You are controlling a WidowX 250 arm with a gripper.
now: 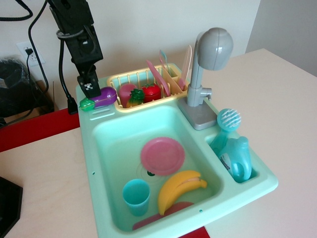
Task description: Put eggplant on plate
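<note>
Eggplant (pixel 99 98) lies w/ long axis across, cap at left, upper left; tool (pixel 91 87) open just on top of it; yellow rack (pixel 143 79) just right.

We only get one view here, shot from above and in front, angled down at the toy sink (pixel 99 163) on the table (pixel 44 178). It's fairly close: the sink fills most of the frame, the wall is behind, and the arm (pixel 79 39) comes in at top left.
</note>
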